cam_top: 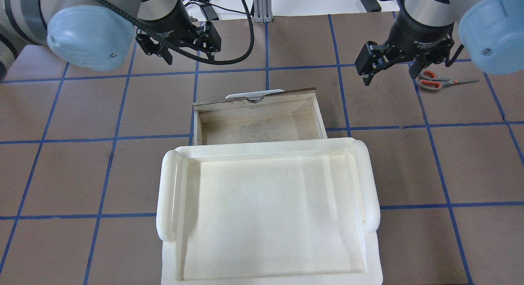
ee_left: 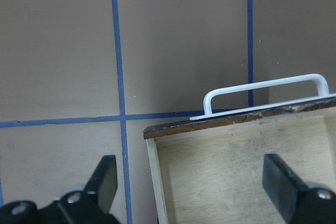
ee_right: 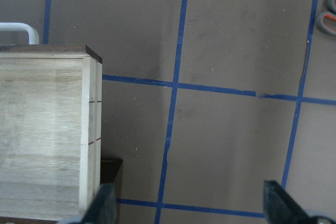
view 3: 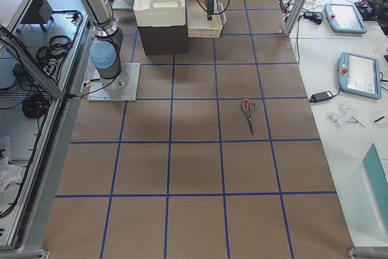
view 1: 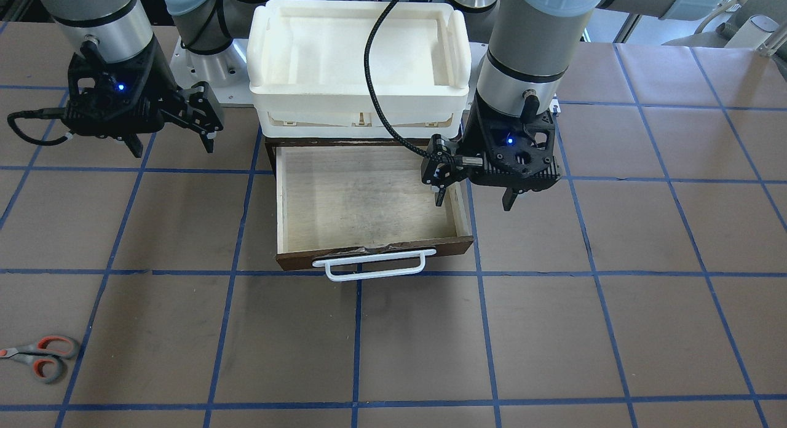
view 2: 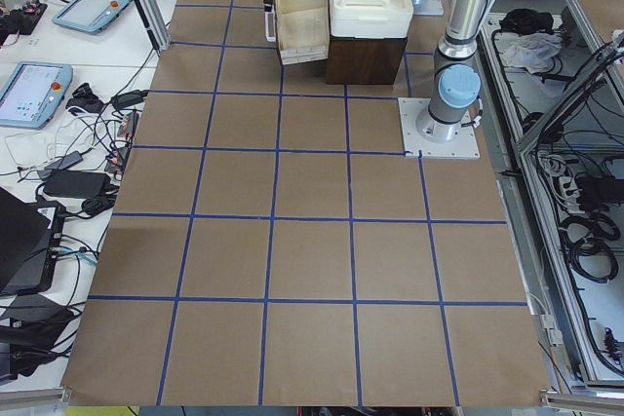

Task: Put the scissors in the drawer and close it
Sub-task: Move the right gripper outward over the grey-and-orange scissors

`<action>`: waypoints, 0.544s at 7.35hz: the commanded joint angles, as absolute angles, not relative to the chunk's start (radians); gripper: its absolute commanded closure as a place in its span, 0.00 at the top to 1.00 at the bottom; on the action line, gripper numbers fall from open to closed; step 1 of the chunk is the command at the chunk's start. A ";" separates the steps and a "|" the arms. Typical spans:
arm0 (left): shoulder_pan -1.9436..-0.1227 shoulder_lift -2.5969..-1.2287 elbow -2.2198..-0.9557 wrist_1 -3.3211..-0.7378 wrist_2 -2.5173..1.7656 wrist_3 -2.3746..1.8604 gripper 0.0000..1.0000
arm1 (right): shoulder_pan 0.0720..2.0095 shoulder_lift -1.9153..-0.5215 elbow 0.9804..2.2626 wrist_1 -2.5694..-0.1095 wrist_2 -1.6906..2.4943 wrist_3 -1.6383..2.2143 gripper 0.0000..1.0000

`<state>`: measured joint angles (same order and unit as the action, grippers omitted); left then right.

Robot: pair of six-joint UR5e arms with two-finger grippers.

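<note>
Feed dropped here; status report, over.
Left pincer and right pincer open, empty. Scissors flat on table, ungrasped. Drawer open, empty; left pincer over its side wall.

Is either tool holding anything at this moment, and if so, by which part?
Nothing is held. The left tool and the right tool are both open and empty; the scissors lie well apart from both.

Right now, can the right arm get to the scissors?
Probably yes. The scissors lie flat on the table on the right arm's side, with nothing on or beside them. The right gripper hangs open and empty above the table, and no object stands between the two.
</note>
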<state>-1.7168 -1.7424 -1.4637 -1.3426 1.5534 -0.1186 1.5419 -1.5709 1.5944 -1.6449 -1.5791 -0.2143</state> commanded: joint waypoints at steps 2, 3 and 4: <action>-1.710 -1.721 -1.453 -1.397 1.557 -0.130 1.00 | 1.369 -1.473 1.594 -1.769 -1.577 -0.820 1.00; -1.709 -1.709 -1.460 -1.413 1.551 -0.149 1.00 | 1.326 -1.438 1.594 -1.834 -1.565 -1.048 1.00; -1.710 -1.692 -1.476 -1.417 1.560 -0.158 1.00 | 1.298 -1.398 1.594 -1.877 -1.565 -1.186 1.00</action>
<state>-1.7102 -1.7116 -1.4614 -1.4044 1.5546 -0.1442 1.3444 -1.4487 1.5938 -1.8098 -1.5688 -0.9672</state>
